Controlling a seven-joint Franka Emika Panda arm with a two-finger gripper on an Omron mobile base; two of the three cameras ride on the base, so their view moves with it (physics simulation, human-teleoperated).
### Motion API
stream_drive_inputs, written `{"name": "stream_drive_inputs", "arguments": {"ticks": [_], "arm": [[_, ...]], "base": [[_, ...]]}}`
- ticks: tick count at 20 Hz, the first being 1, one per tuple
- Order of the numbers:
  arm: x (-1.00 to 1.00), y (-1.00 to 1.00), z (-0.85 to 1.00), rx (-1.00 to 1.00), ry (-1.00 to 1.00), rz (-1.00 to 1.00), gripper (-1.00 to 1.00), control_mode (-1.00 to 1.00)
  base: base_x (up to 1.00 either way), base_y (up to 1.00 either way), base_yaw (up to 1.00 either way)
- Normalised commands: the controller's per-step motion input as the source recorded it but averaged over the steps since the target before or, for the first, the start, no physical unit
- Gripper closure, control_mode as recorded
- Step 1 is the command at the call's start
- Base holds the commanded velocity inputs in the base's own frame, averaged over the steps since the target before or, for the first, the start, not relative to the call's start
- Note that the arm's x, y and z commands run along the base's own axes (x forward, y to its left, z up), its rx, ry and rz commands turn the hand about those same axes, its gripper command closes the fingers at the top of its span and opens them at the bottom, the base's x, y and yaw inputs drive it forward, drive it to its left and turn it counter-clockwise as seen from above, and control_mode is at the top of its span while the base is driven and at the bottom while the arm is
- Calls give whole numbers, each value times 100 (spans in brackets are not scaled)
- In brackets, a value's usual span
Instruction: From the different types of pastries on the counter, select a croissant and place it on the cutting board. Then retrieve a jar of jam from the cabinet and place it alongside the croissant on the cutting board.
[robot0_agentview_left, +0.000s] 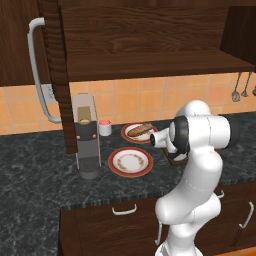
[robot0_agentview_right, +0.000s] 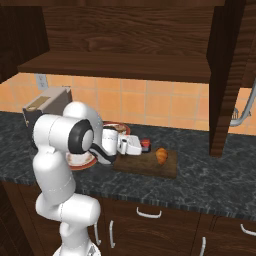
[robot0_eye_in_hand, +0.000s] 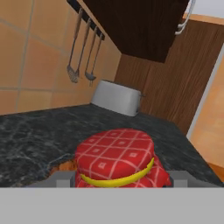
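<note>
Worktop (robot0_agentview_left: 30, 165): dark speckled stone. Carried directly on it are a coffee machine (robot0_agentview_left: 87, 137), a white cup (robot0_agentview_left: 104, 127), two red-rimmed plates (robot0_agentview_left: 130, 161), a cutting board (robot0_agentview_right: 150, 164), and a silver toaster (robot0_eye_in_hand: 117, 97) near the wall.

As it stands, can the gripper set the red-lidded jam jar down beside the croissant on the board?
Probably yes. The gripper holds the small dark red-lidded jam jar low over the dark wooden cutting board, bare board separating it from the golden-orange curved croissant.
</note>
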Motion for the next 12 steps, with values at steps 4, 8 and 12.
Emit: {"name": "stream_drive_inputs", "arguments": {"ticks": [4, 8, 12], "arm": [[0, 8, -21, -1, -5, 0, 100, -100], [3, 31, -57, -1, -46, 5, 100, -100], [16, 8, -17, 0, -13, 0, 100, -100]], "base": [[0, 0, 0], [0, 0, 0], [0, 0, 0]]}}
